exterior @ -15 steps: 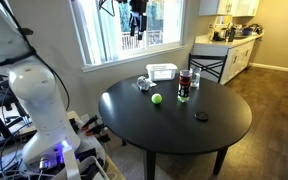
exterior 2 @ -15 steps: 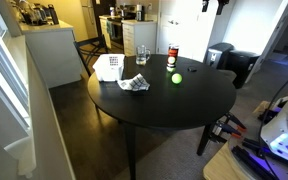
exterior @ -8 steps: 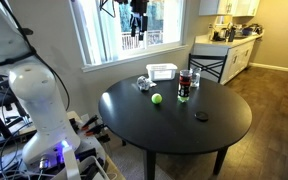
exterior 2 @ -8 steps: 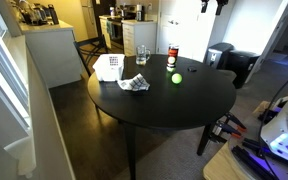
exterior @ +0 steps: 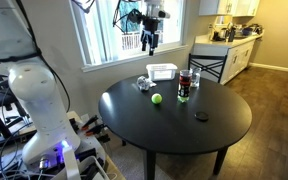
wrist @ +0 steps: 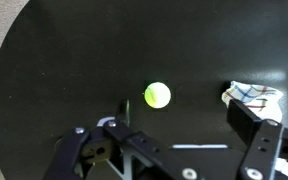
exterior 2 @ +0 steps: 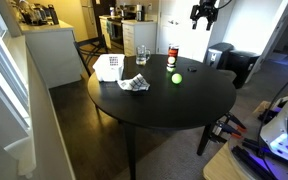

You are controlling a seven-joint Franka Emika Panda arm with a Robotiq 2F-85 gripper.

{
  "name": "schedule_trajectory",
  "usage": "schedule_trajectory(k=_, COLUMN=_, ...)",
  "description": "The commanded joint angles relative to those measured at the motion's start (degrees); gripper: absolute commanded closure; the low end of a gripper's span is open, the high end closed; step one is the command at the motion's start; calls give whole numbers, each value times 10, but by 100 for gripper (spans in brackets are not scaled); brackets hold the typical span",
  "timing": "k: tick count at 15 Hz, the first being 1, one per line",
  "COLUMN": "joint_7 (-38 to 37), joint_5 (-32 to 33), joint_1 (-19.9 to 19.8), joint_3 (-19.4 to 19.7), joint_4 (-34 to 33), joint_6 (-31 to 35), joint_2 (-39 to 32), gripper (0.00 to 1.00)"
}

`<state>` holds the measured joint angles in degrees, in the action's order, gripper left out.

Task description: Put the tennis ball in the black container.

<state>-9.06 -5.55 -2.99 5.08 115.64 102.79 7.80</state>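
Observation:
The yellow-green tennis ball point(exterior: 156, 98) lies on the round black table point(exterior: 229, 128), a little to the side of the tall can with a red and black label. Both also show in an exterior view, the ball point(exterior 2: 176, 77) in front of the can point(exterior 2: 171, 63). My gripper point(exterior: 149, 40) hangs high above the table's far side, also in an exterior view point(exterior 2: 202, 14). In the wrist view the gripper point(wrist: 184, 112) is open and empty, and the ball point(wrist: 157, 95) lies far below, between its fingers. The can is not clear in the wrist view.
A white box point(exterior: 162, 71), a crumpled checked cloth point(exterior: 142, 83), the can point(exterior: 193, 77) and a small flat black disc point(exterior: 201, 116) are on the table. A clear glass point(exterior 2: 142, 54) stands near the box. A chair point(exterior: 208, 68) stands behind the table.
My gripper has come down from the top edge of the views and moved sideways over the table. The ball and the other things have not moved.

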Motion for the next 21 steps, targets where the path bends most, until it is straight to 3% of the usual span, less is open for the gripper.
schedule_trajectory(k=1, joint_7=6, joint_5=-12, joint_1=-9, joint_3=3, joint_4=5, joint_6=39, joint_2=-40, gripper=0)
schedule_trajectory(k=15, joint_7=33, joint_5=-30, joint_1=-14, joint_3=3, joint_4=-7, joint_6=134, joint_2=-159, gripper=0)
schedule_trajectory(k=21, joint_7=31, joint_5=-12, joint_1=-5, joint_3=-8, joint_4=-25, joint_6=215, joint_2=-199, gripper=0)
